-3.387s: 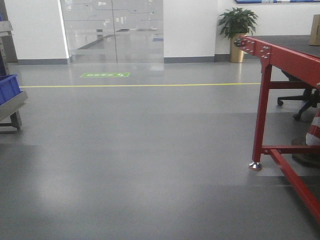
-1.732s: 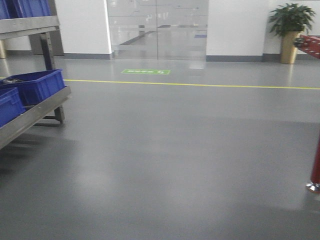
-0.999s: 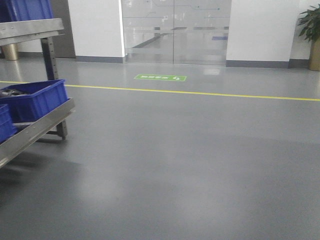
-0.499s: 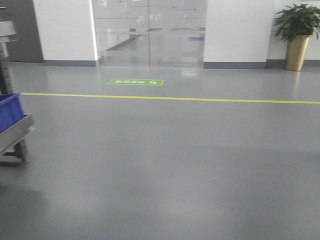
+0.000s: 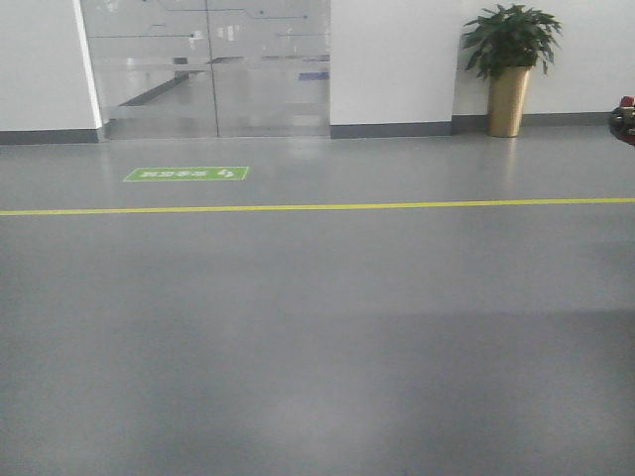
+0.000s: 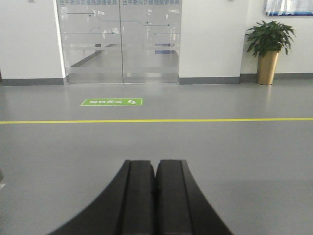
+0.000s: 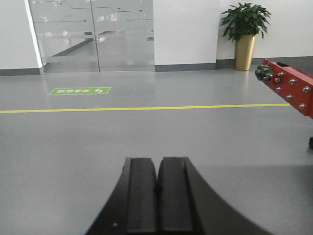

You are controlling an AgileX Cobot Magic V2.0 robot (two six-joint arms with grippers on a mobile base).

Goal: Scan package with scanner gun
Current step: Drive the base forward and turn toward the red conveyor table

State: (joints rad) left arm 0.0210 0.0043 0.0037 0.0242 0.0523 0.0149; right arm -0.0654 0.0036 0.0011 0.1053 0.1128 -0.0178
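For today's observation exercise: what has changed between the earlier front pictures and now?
The front view swung rightward: the blue-bin rack left the frame, the red frame end reappears at right. Potted plant, glass door, green floor sign and yellow line stay in view. Nothing grasped.

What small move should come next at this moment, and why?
Probably a slight base turn to the right. No package or scanner gun shows in any view; the left gripper and right gripper are shut and empty, and the red frame at the right wrist view's right edge is the only structure that might hold them.
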